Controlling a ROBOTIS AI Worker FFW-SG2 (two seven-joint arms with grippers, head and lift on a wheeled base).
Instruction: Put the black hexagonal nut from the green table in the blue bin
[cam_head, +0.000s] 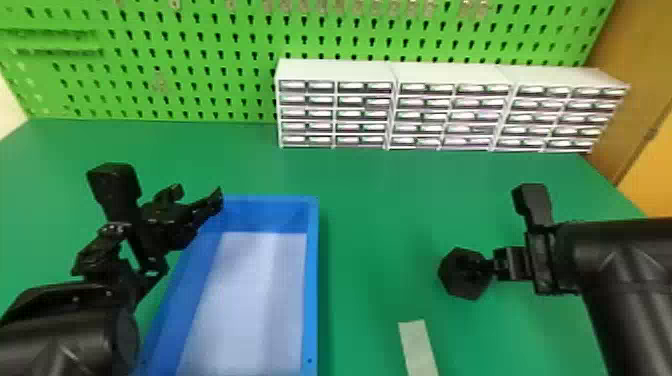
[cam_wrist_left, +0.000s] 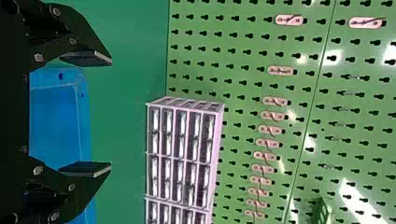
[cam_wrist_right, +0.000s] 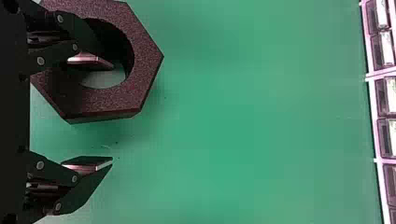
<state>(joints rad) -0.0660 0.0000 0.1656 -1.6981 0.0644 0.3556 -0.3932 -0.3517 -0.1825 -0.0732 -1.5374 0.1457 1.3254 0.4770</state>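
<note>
Fingers stand wide apart on the right gripper (cam_head: 478, 265), which reaches over the black hexagonal nut (cam_head: 465, 288) from the right-hand side of the green table (cam_head: 370, 210). I'd call that claw open: one finger (cam_wrist_right: 91, 60) is over the hole of the nut, though I can't tell whether it dips inside, while the other (cam_wrist_right: 88, 164) is out past the nut's flat side, with bare green between. So the nut lies flat on the table, ungripped, well off to the right of the blue bin (cam_head: 311, 280) and outside it

Over on the left, the left gripper (cam_head: 199, 191) hangs by the far left corner of the bin, and its claw is open too, the two flat fingers parted with a clear gap. The bin has blue walls and a pale floor (cam_head: 250, 300)

Nearer to us, between the bin and the nut, a pale strip (cam_head: 419, 347) lies on the green. Along the back I see white drawer cabinets (cam_head: 335, 70) in a row against a bright green pegboard (cam_head: 200, 90), with small pinkish pieces (cam_wrist_left: 281, 70) fixed up on it, and a brownish-orange panel (cam_head: 635, 75) beyond the table's right side
</note>
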